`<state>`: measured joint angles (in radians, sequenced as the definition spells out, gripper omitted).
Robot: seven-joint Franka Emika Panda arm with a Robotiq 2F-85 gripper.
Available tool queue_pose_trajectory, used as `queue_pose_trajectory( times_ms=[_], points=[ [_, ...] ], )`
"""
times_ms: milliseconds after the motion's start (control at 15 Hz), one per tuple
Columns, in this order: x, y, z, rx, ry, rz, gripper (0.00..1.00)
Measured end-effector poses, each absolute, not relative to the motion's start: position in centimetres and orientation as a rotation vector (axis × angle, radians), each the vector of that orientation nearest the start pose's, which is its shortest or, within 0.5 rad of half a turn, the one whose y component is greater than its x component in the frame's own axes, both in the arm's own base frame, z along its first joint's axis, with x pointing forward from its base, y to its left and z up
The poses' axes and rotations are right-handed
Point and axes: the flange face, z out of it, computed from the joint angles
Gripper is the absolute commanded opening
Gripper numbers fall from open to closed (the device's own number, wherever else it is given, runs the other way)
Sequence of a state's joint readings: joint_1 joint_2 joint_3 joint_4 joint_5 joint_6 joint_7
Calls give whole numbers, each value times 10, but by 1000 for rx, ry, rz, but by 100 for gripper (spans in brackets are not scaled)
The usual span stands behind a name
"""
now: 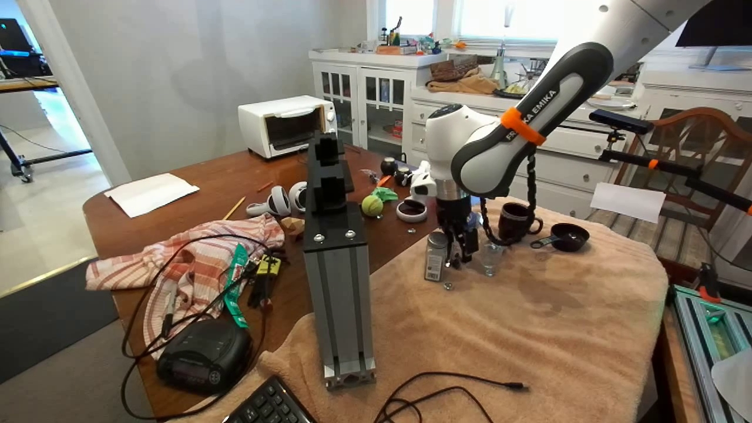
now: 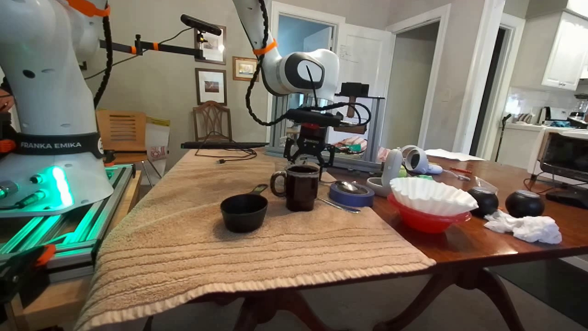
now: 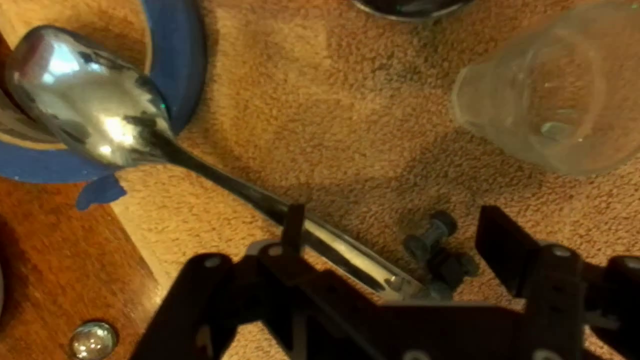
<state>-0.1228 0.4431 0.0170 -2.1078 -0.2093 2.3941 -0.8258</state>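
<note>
Hanging over the tail of a spoon (image 3: 227, 181), the claw (image 3: 398, 230) stands spread, pinching nothing. A small dark piece (image 3: 446, 265) sits in its gap, right by the handle's end. From there the handle's long axis slants beneath one finger (image 3: 294, 230) toward the wrist view's upper left, oblique to the opening, ending in the bowl over a roll of blue tape (image 3: 187, 55). Farther out, on the towel (image 3: 325, 100) covering the desk (image 3: 60, 255), a clear glass (image 3: 565, 100) stands at upper right.

Wooden table (image 2: 498, 243), tan towel (image 2: 183, 230), red bowl (image 2: 423, 221)
</note>
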Motion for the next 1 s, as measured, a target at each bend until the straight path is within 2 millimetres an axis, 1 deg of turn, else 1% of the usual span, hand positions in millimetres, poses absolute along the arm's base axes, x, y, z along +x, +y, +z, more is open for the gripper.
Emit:
queue_pose_trajectory(
  times_ms=[200, 267, 400, 467, 533, 600, 800, 867, 933, 1000],
  points=[
    [548, -58, 194, -2856, -1352, 313, 85],
    [546, -56, 195, -2855, -1353, 311, 80],
    [544, -52, 199, -2853, -1351, 298, 68],
    [544, -50, 202, -2852, -1348, 290, 67],
    [544, -47, 203, -2851, -1343, 280, 69],
    [545, -44, 205, -2849, -1341, 272, 64],
    [546, -36, 206, -2841, -1345, 261, 70],
    [546, -34, 206, -2839, -1346, 260, 75],
    [546, -32, 205, -2837, -1347, 260, 75],
    [546, -31, 204, -2836, -1347, 262, 81]
  ],
)
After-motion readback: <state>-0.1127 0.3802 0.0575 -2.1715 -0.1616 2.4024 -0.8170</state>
